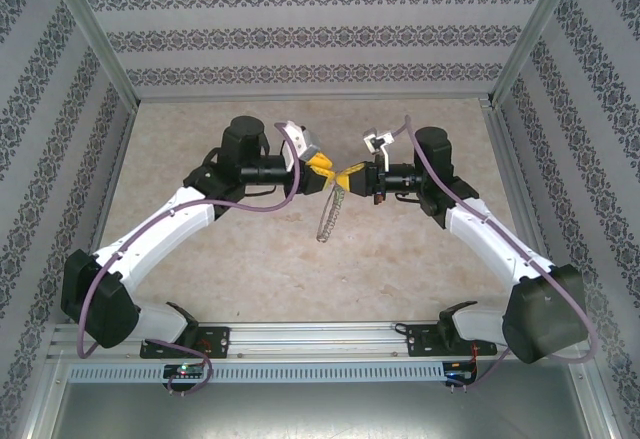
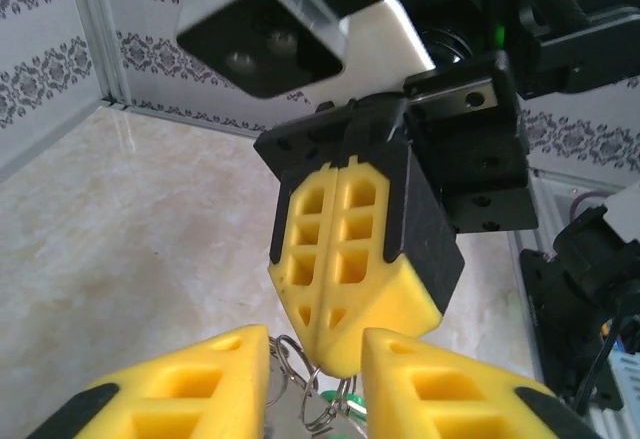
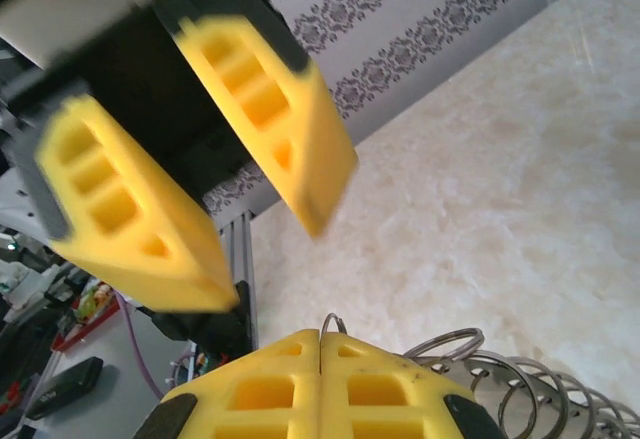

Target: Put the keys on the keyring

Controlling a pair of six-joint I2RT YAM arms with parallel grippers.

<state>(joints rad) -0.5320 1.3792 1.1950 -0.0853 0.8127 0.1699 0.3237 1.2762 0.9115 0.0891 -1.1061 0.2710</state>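
The keyring (image 1: 328, 217) is a floppy silvery chain of rings hanging down from my right gripper (image 1: 345, 177) above the table's middle. My right gripper (image 3: 320, 334) is shut on it, and a ring wire pokes out between its pressed fingertips while more rings (image 3: 480, 354) spread to the right. My left gripper (image 1: 322, 167) faces it tip to tip. Its jaws (image 2: 315, 339) stand open, one yellow pad on either side of the right gripper's tip (image 2: 340, 354). In the gap sit rings (image 2: 290, 354) and the key's green head (image 2: 349, 400). I cannot tell if the key touches a pad.
The beige marbled table top (image 1: 250, 259) lies below both arms. Patterned walls (image 1: 300, 29) close in the back and sides. A metal rail (image 1: 320, 344) carries the arm bases along the near edge.
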